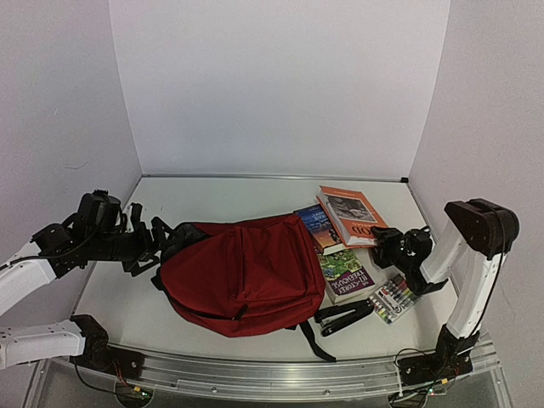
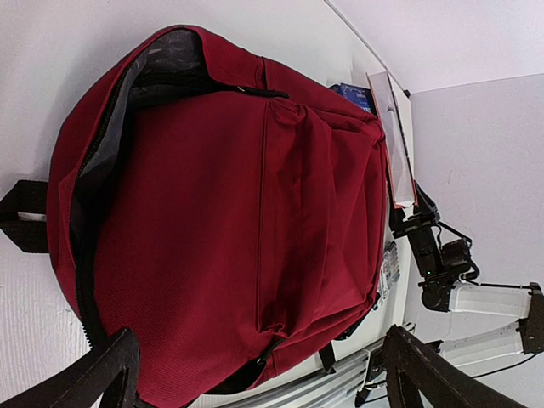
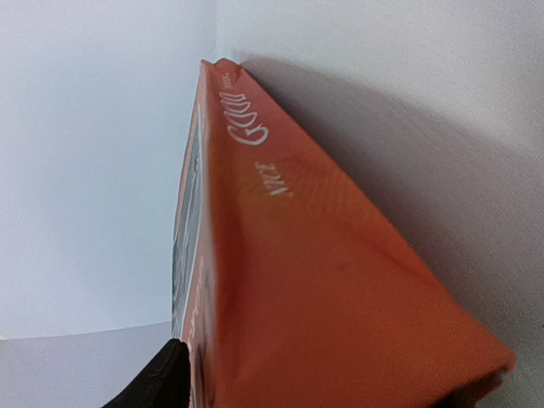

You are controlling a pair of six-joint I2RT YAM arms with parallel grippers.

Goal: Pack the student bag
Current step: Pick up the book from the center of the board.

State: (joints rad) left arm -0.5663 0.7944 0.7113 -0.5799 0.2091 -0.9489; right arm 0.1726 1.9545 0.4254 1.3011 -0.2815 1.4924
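Fingers point(image 3: 157, 382) of my right gripper point(image 1: 391, 248) straddle the near corner of the orange book point(image 1: 353, 214). One dark pad shows against the cover at 7 o'clock of the wrist view, and the spine fills the rest. The jaws stand roughly half apart, and I cannot tell whether they bite the book or only bracket it.

My left gripper point(image 1: 146, 242) hangs spread wide and empty at 9 o'clock of the student bag point(image 1: 242, 272), facing its unzipped mouth, where grey lining shows.

The bag lies flat in the middle of the table point(image 1: 212, 195), front pocket up and mouth toward 9 o'clock. The orange book sits at 2 o'clock of the bag, leaning on a blue book point(image 1: 316, 225). A green book point(image 1: 347, 274) lies at 3 o'clock, with a marker pack point(image 1: 393, 297) and a black stapler point(image 1: 344, 319) near 4 o'clock.

I judge the step in hand to be taking up the orange book. Doing it well means seating my fingers deep across both covers, close to the spine, so the pages cannot fan or slip. The squeeze should be square, and the lift should go straight up before any swing, or the blue book may drag along. The load must then cross the whole bag to reach the mouth. My left gripper should therefore pinch the upper lip and raise it first, and the book should enter spine-first.
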